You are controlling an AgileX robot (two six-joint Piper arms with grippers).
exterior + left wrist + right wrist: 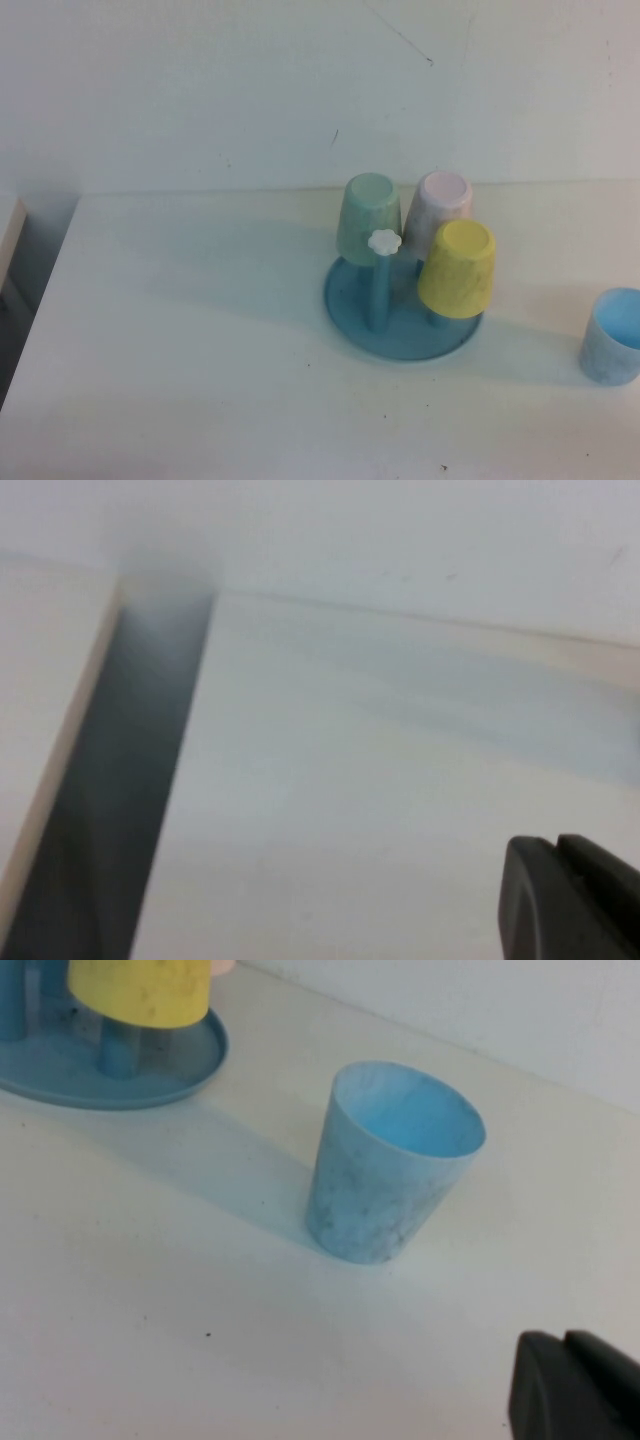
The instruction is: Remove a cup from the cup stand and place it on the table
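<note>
One cup (612,337) stands upright on the table (200,350); each wrist's gripper, apparently clear, jaws shut.

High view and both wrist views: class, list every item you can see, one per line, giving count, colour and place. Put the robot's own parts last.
cup: one, light blue, upright and mouth up on the table, right of the stand and apart from it.
cup stand: one, blue round base with upright pegs, mid-table; one free peg carries a white flower knob.
green cup: one, pale green, upside down on a back left peg.
pink cup: one, pale pink, upside down on a back peg.
yellow cup: one, yellow, upside down on the front right peg.
table: one, white, under everything.
left gripper: dark part at the frame corner, over bare table by its edge.
right gripper: dark part at the frame corner, near the light blue cup, not touching it.
</note>
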